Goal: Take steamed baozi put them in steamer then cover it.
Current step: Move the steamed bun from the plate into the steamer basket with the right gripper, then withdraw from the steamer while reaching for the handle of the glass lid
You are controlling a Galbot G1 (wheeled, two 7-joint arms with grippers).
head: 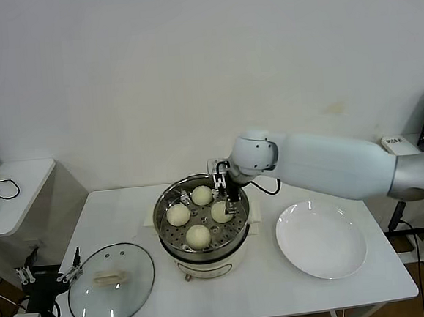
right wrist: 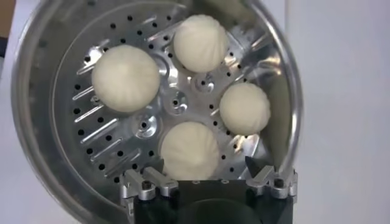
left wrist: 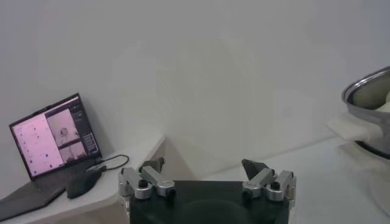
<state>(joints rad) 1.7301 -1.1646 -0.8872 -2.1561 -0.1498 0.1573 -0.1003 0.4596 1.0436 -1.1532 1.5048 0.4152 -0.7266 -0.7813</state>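
Four pale cream-white round dough buns (right wrist: 189,108) sit in round shiny perforated steel steamer (head: 168,232), right gripper (head: 227,195) spread empty above them, round clear glass lid (head: 111,284) on table beside parked, spread left gripper (left wrist: 207,178).

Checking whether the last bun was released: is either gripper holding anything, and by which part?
Nothing is held. The right gripper is open over the steamer, all four baozi inside. The left gripper is open and empty.
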